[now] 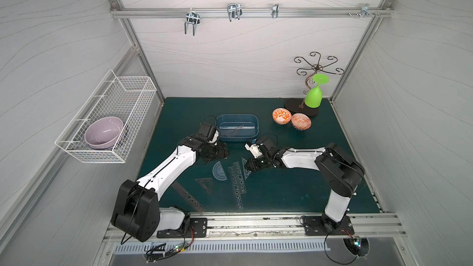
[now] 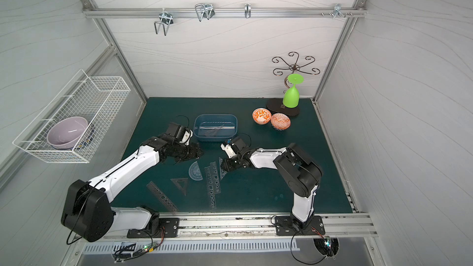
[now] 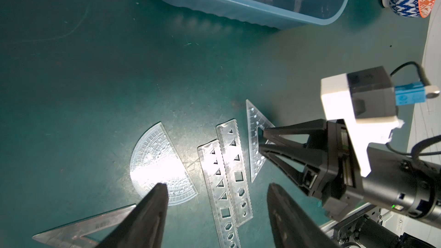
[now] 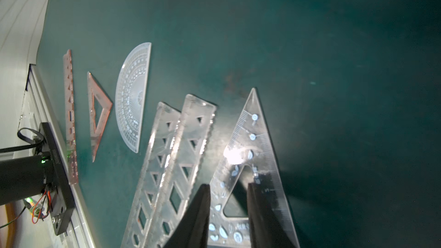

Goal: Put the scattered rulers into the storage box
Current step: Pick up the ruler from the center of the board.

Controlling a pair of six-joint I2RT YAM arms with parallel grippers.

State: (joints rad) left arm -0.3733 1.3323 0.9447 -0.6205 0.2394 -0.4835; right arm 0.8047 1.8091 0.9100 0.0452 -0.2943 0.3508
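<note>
White wire basket hangs far left, holding a lilac bowl. Next, the left jaws stand wide open above the tabletop, beside the storage box, which holds a straight ruler and a set square. Six rulers lie loose in front: a stencil ruler, dark set square, protractor, two touching stencil rulers, then a clear set square under the right jaws, narrowly parted, tips on it.
</note>
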